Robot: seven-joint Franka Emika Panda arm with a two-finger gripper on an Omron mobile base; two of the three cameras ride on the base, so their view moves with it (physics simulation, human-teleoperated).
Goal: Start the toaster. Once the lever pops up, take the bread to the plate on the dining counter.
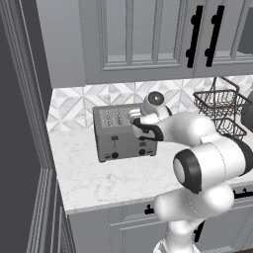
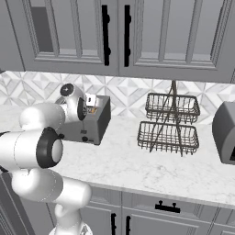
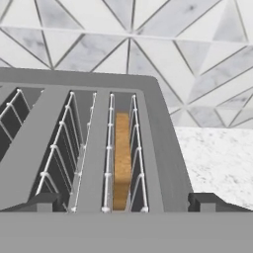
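Hand view looks down at a slant over the toaster (image 3: 94,148), whose grey top fills the lower part with its wire-guarded slots running away from the camera; the bread (image 3: 122,158) stands on edge in the slot nearest the toaster's right side, its golden-brown crust edge showing between the white wires. The gripper (image 3: 123,202) hangs just above that end of the toaster with its jaws spread wide, one dark fingertip at each side of the bread's slot, gripping nothing. Beyond the toaster lie the marble worktop (image 3: 217,158) and a backsplash (image 3: 148,44) of grey and white triangles. Left base view has the toaster (image 1: 118,136) sitting on the worktop against the backsplash, near the left end, with two black levers (image 1: 114,140) on its front face and round black knobs below; the white arm reaches over its right end. Right base view shows a two-tier wire basket (image 2: 169,124) standing well apart to the toaster's right, under grey wall cabinets (image 2: 114,32).
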